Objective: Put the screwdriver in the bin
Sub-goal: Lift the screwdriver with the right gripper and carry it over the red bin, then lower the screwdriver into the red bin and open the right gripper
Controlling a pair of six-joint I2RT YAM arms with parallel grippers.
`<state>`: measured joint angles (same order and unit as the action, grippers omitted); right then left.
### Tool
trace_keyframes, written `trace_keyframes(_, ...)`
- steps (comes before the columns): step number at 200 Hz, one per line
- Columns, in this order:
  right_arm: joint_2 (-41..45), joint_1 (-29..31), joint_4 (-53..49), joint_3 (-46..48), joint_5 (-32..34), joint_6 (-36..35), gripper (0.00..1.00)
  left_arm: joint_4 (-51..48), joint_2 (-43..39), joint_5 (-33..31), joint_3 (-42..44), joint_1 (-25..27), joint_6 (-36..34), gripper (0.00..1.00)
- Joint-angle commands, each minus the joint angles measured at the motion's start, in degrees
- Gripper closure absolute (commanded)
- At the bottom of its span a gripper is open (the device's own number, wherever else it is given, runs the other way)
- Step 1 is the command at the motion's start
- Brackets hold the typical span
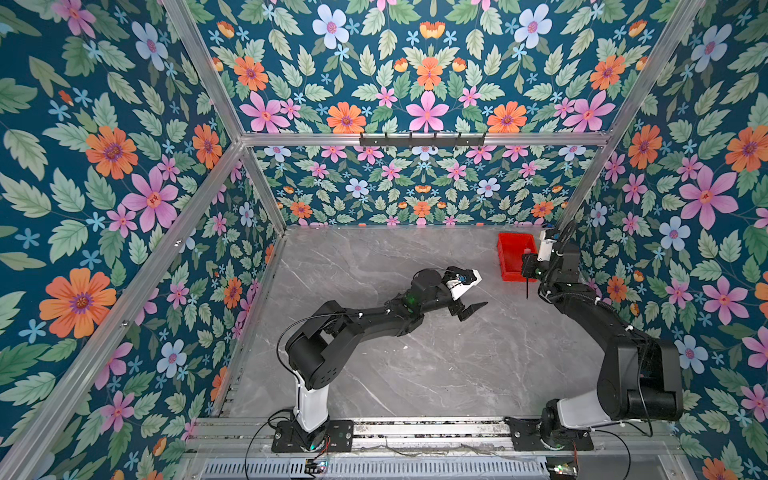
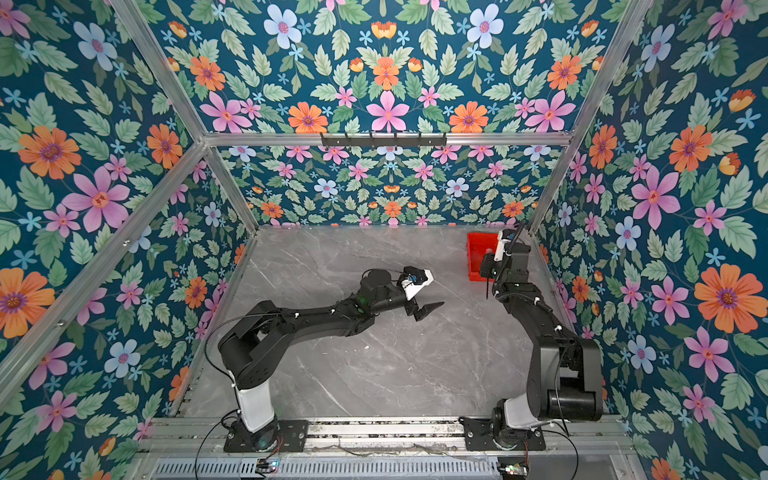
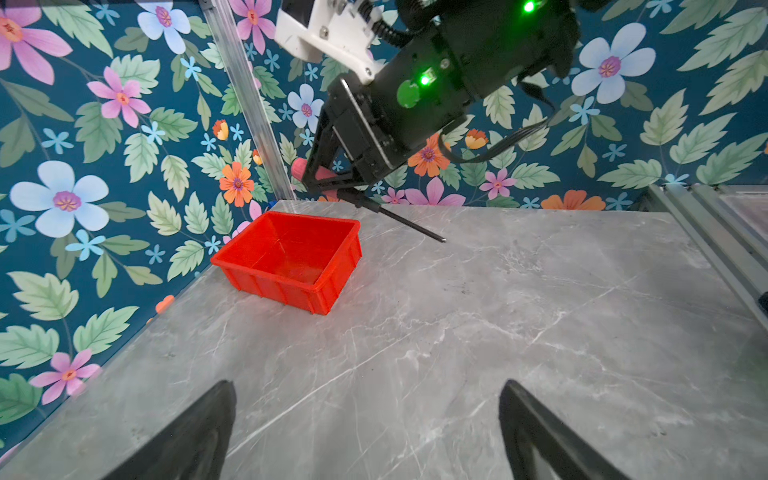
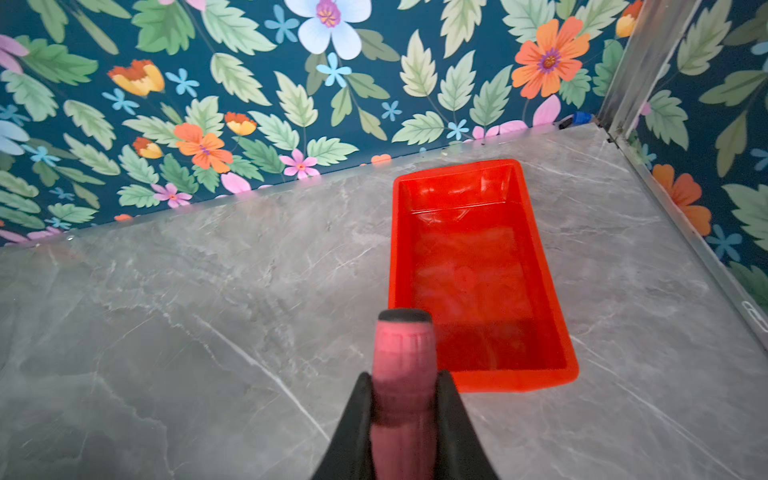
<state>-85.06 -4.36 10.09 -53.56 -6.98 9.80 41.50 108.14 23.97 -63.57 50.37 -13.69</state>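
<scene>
Jaws of the right gripper (image 4: 402, 382): pressed together on the red handle of item 1, one black finger on either side of it.

Item 1. Small screwdriver (image 4: 402, 357) with a red plastic handle, black end cap, black collar and thin dark metal shaft.
- Location: held in the air over the table, at the near short end of item 2 and not inside it.
- Long axis: roughly front to back across the table, about in line with the bin's longer sides.
- Direction: the capped handle end faces the bin and the back wall. In both top views the screwdriver (image 1: 527, 289) (image 2: 487, 289) sends its shaft the opposite way, toward the front rail where the arms are mounted.
- Tilt: in the left wrist view the screwdriver (image 3: 409, 226) slopes down from the gripper, tip lowest. Whether the tip touches the surface I cannot tell.

Item 2. Small rectangular bright red plastic bin (image 4: 397, 249) with low walls and a rimmed edge.
- Location: flat on the table in the far right corner (image 1: 509, 257) (image 2: 473, 257), near the back and right walls.

Item 3. Left gripper (image 3: 368, 384).
- Jaws: wide apart.
- Location: over the middle of the table, well apart from the bin and turned toward it.

Item 4. Grey marble-patterned tabletop (image 3: 498, 332), carrying the bin.

Item 5. Blue floral-papered walls (image 3: 124, 124) on three sides.
</scene>
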Motion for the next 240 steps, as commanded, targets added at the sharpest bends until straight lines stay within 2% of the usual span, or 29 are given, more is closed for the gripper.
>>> trace_keyframes(1, -2.86, -0.25, 4.45, -1.86, 0.02, 0.0, 1.0, 2.53, 0.67, 0.74, -0.87, 0.26, 0.33, 0.0)
trace_keyframes(43, -13.78, -1.44, 7.72, -9.86, -0.1, 2.78, 1.0, 2.18, 0.5, 1.19, -0.23, 0.61, 0.15, 0.0)
trace_keyframes(131, -31.57, -1.56, 2.45, -31.2, 3.65, 8.91, 1.0, 2.44, -0.03, 0.29, 1.52, 0.61, -0.46, 0.0)
trace_keyframes(175, -36.06, -1.6, 2.34, -34.59, 4.34, 11.38, 1.0, 2.54, -0.25, -0.07, 2.12, 0.61, -0.55, 0.0)
trace_keyframes(240, -37.92, -1.56, 0.75, -33.28, 6.24, 9.06, 1.0, 3.48, -0.56, -0.2, 2.7, 0.61, 0.07, 0.0)
